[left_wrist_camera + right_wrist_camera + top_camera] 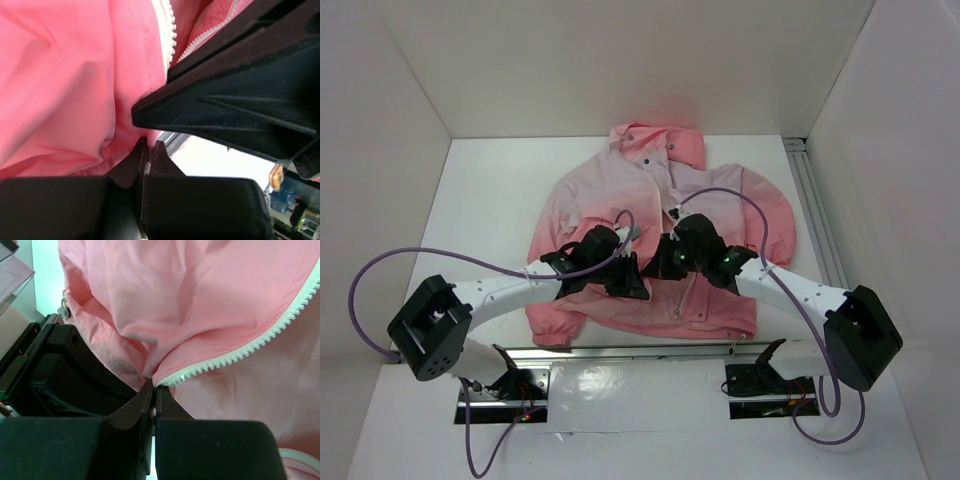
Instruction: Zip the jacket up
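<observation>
On the white worktop (pixel 490 200), between the two arms and the far wall, the jacket (pixel 620 190) lies flat with its front up. Its hood (pixel 660 145) points to the far side and its sleeves are spread to the left and right. The fabric is thin and pale pink across the chest, deepening to coral at the hood, sleeves and near hem. A few small dark snaps dot the collar. The front is open, and the white zipper (pixel 240 352) teeth run along each edge.

Both arms reach from the near corners inward and meet over the lower front of the jacket, elbows out, wrists angled down, purple cables looping above them. The left gripper (pixel 628 282) sits just left of the opening. In its wrist view, its jaws are pressed together with the pink front-edge fabric gathered into their tips. The right gripper (pixel 665 262) is just beside it, nearly touching. Its jaws are clamped tight on the jacket edge where the zipper tape ends.
</observation>
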Motion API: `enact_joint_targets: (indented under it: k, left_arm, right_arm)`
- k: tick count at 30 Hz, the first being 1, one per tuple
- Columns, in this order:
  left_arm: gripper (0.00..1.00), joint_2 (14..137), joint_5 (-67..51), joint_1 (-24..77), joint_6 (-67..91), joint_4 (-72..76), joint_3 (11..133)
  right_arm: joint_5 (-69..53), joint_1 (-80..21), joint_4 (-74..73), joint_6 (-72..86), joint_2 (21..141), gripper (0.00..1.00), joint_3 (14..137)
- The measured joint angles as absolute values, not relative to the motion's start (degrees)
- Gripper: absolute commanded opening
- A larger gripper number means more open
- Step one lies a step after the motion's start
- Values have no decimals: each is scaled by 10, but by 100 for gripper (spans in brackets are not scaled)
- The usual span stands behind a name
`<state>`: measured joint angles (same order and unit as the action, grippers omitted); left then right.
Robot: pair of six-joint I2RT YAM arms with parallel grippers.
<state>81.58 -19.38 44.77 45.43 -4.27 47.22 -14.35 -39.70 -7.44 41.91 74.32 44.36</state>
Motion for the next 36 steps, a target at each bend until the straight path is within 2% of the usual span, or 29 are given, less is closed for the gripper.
enact_joint_targets:
  k: [3, 5, 9, 12, 16, 19, 20, 24, 33, 36]
  left_arm:
    - [0, 816, -194, 448, 454, -43, 472]
    - [0, 816, -194, 447, 454, -44, 472]
    - [0, 814, -200, 431, 452, -52, 466]
    - [0, 813, -207, 400, 450, -57, 457]
    - [0, 811, -220, 347, 446, -65, 453]
    - [0, 811, -227, 325, 437, -66, 454]
    - [0, 811, -230, 321, 435, -69, 454]
    - [0, 811, -239, 319, 434, -75, 456]
    - [0, 808, -254, 319, 434, -77, 458]
    - [0, 808, -255, 319, 433, -77, 458]
  right_arm:
    - [-141, -393, -87, 421, 742, 26, 446]
    - [-133, -390, -108, 418, 738, 54, 455]
    - [-94, -372, -164, 399, 701, 54, 494]
    - [-60, -361, -198, 393, 645, 47, 509]
    - [6, -359, -272, 401, 535, 44, 495]
    - [32, -358, -313, 424, 489, 54, 446]
    - [35, -358, -325, 431, 481, 62, 422]
    - [33, -358, -347, 454, 498, 79, 330]
    - [8, -358, -290, 454, 558, 82, 287]
    - [6, -356, -267, 447, 570, 76, 278]
